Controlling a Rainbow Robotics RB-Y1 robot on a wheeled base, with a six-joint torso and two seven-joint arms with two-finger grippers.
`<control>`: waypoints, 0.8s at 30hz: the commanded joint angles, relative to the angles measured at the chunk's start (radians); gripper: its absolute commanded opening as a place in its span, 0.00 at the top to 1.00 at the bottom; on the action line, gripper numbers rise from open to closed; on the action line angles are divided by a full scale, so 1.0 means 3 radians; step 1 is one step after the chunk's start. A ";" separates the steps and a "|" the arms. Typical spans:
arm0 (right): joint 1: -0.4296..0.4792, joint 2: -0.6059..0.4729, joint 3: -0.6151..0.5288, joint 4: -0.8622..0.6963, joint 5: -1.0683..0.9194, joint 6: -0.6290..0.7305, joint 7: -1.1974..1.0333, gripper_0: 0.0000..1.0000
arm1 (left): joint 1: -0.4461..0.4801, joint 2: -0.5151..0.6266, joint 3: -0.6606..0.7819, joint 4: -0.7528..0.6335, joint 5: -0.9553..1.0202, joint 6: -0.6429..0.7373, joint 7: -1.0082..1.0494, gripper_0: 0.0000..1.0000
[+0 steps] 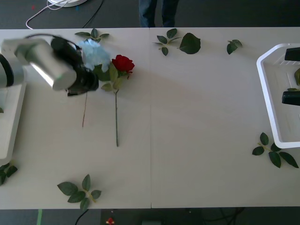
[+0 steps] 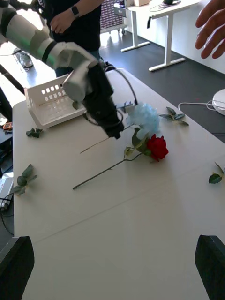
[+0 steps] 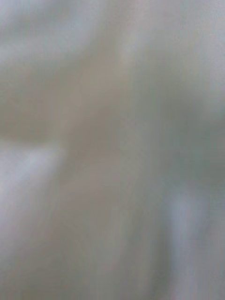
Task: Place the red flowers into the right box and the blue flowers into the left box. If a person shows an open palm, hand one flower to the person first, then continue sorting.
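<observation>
The left gripper is hovering right over the stem of the blue flower, just below the bloom, near the table's far left corner. Whether its fingers are apart or together, I cannot tell; the arm is hiding them in the front view and the tip is too dark in the right wrist view. The left wrist view is giving nothing but blur.

The red rose is lying just beside the blue flower, its head touching or nearly touching the blue petals, with its long stem running back toward the robot. The two stems are lying close together, and that is the danger: a grab here could be catching the rose's leaves along with the blue stem and dragging both toward the left box.

The right gripper is waiting with its fingers spread wide, parked over the right box at the table's right edge.

And watch this: a person's hand is showing at the edge of the right wrist view, fingers spread. If that is an open palm, I judge the flower should be going to the person first; sorting straight into the box would be missing the request.
</observation>
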 commanded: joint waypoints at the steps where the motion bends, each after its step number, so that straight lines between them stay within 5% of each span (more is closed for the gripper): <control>1: 0.0025 -0.0159 -0.0058 -0.0072 -0.0047 0.0018 0.0089 0.00 | -0.0177 0.0202 0.0673 0.0006 0.0017 0.0326 -0.0362 1.00; 11: 0.0025 -0.0159 -0.0058 -0.0072 -0.0047 0.0018 0.0089 0.00 | -0.0167 0.0258 0.1757 0.0006 0.0069 0.1118 -0.0828 1.00; 24: 0.0025 -0.0159 -0.0058 -0.0072 -0.0047 0.0018 0.0089 0.00 | -0.0156 0.0279 0.2054 -0.0024 0.0058 0.1256 -0.0863 1.00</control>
